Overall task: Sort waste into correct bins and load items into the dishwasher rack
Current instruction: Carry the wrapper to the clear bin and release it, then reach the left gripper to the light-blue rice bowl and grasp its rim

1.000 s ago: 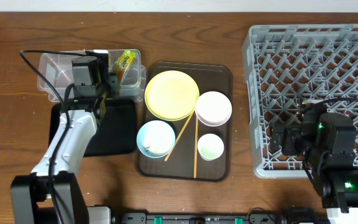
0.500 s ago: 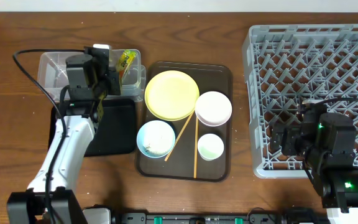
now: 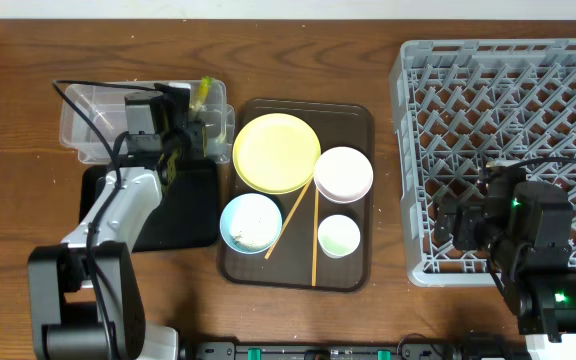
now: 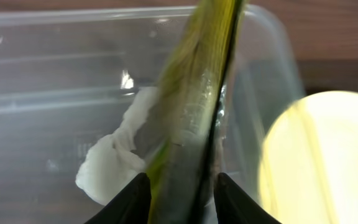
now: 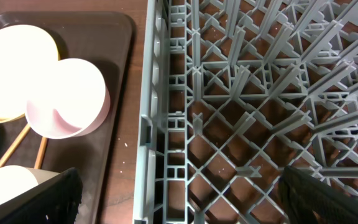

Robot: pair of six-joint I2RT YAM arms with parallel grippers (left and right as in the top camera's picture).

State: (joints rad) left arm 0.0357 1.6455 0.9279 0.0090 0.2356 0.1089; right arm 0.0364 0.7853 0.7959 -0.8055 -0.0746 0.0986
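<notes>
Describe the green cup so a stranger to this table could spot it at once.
Left of the big grey rack lies a dark brown tray. The cup sits in its right half, nearer the robot than the white bowl. It is the smallest round dish there, pale green.

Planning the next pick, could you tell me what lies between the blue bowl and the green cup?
Two chopsticks lie there, shown in the overhead view.

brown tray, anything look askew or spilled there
The two chopsticks lie splayed in a narrow V, not side by side. The light blue bowl holds whitish food bits; none visibly spilled on the tray.
</notes>
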